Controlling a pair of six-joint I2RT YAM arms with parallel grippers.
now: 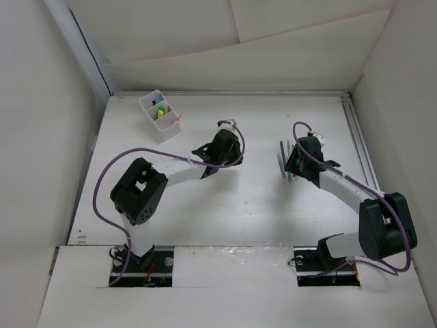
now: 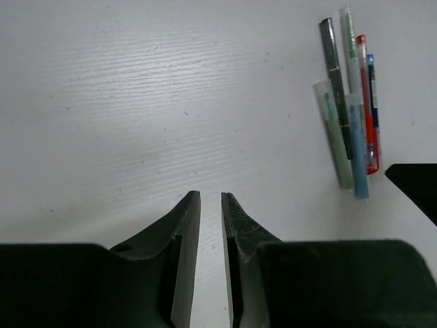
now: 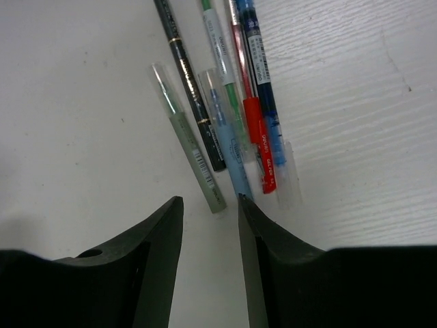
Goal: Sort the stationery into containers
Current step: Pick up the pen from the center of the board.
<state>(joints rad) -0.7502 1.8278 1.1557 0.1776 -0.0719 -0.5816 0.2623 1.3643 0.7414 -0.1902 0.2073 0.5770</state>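
A small white rectangular plastic tray with thin walls and inner dividers (image 1: 168,130) stands at the far left corner of the white worktop (image 1: 239,208), well apart from both arms. Small items lie in its compartments: something yellow-green, something blue and something pink. From the top view I cannot tell which compartment each is in.

The left pincer (image 2: 210,199) hangs over bare worktop near the middle. Its two dark fingers are almost pressed together, with only a thin slit between them and nothing in it.

The right pincer (image 3: 208,202) is spread and holds nothing. It sits low over the near ends of a row of pens that lie side by side on the worktop, right of centre. In the right wrist view these are:
- a pale grey-green pen with a clear cap (image 3: 193,156), on the left
- a slim black pen with gold bands (image 3: 186,82)
- a light blue pen (image 3: 231,160)
- a white pen with a green core (image 3: 220,58)
- a red pen (image 3: 254,119)
- a dark blue pen (image 3: 262,75), on the right

The pens touch or nearly touch one another. The tips of the grey-green and light blue pens point into the gap between the spread fingers. The left wrist view shows the same row at its upper right, away from the left fingers.
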